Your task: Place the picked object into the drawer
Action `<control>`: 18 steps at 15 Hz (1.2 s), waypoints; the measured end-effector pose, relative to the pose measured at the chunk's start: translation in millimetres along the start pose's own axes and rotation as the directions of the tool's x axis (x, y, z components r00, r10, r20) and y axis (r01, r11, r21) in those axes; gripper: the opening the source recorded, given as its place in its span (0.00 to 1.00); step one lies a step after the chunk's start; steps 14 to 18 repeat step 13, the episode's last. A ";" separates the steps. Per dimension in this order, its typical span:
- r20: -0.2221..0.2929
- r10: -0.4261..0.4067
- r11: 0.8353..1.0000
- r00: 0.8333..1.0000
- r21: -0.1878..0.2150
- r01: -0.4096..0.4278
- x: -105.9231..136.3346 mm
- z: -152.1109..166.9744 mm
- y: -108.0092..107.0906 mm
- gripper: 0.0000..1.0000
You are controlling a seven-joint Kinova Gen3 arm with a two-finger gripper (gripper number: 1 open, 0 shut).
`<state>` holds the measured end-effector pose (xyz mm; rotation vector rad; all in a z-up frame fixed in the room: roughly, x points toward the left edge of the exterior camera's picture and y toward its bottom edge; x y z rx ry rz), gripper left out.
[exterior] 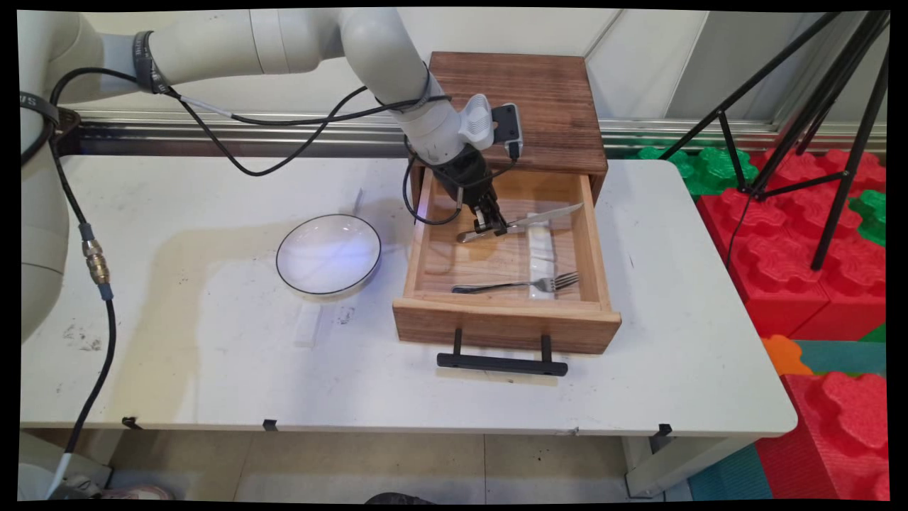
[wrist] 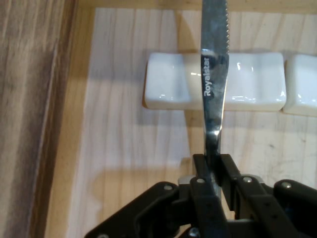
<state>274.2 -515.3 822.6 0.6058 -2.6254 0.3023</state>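
- Knife [exterior: 528, 219]: held inside the open wooden drawer [exterior: 505, 319], gripped near the handle end by the gripper [exterior: 491, 226]; the blade points away toward the drawer's right wall.
- In the hand view the knife [wrist: 214, 99] is seen clamped between the two black fingers [wrist: 202, 171], which are closed on it; the serrated edge is turned sideways and the blade runs straight out from the gripper [wrist: 214, 171].
- The blade is seen crossing over a white rest [wrist: 171, 82] on the drawer floor; whether blade and rest touch cannot be told.
- The grip is taken at the handle end, judged so that the long blade is left free to lie across the rest.
- White rest [exterior: 540, 248] in the main view: a row of white blocks laid along the drawer's right part, running front to back.
- Fork [exterior: 521, 284]: lies flat near the drawer's front, tines pointing right and resting on the near end of the white rest; well apart from the knife.
- Drawer walls are close on the gripper's left and rear; the wooden cabinet [exterior: 525, 106] stands just behind the wrist. Black cable [exterior: 425, 213] hangs into the drawer beside the gripper.
- White plate [exterior: 328, 254] with a dark rim: on the table [exterior: 213, 369], just left of the drawer, untouched.
- Drawer handle [exterior: 501, 363]: black bar at the front, clear of the arm.
- Off the table to the right: black tripod [exterior: 801, 135] and red foam blocks [exterior: 816, 284] on the floor.
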 end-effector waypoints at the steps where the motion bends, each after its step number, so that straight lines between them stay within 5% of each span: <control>1: 0.000 0.000 1.000 1.000 -0.001 0.000 0.1 0.8 0.1 0.00; 3: -0.002 -0.002 1.000 1.000 -0.002 0.002 0.2 2.6 0.3 0.00; 4: -0.003 -0.004 1.000 1.000 -0.004 0.004 0.1 4.0 0.7 1.00; 18: -0.016 -0.007 1.000 1.000 -0.008 0.007 3.9 5.8 -0.8 1.00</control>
